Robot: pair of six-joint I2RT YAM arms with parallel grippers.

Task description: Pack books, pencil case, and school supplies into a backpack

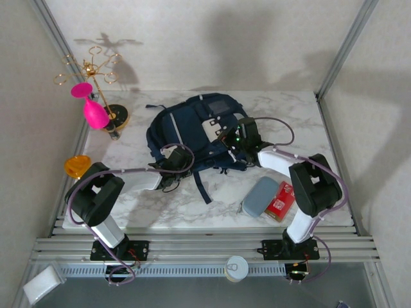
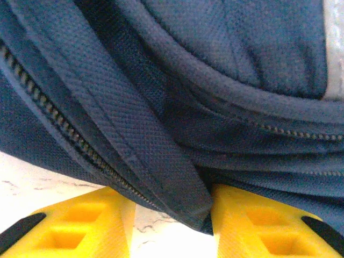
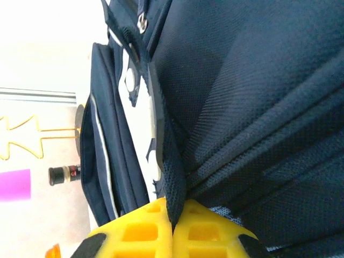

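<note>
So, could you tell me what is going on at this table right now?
Both arms are working on the navy backpack lying on the marble table. The right fingers pinch an edge of its fabric; the left fingers sit open on either side of a zippered flap. The grey-blue pencil case and the red pack lie apart on the table, not yet packed.

Pencil case point(image 1: 260, 196) seemingly hides red pack's point(image 1: 284, 199) edge.

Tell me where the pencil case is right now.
Top view: the pencil case lies near-right on the table, just left of the red pack.
</note>
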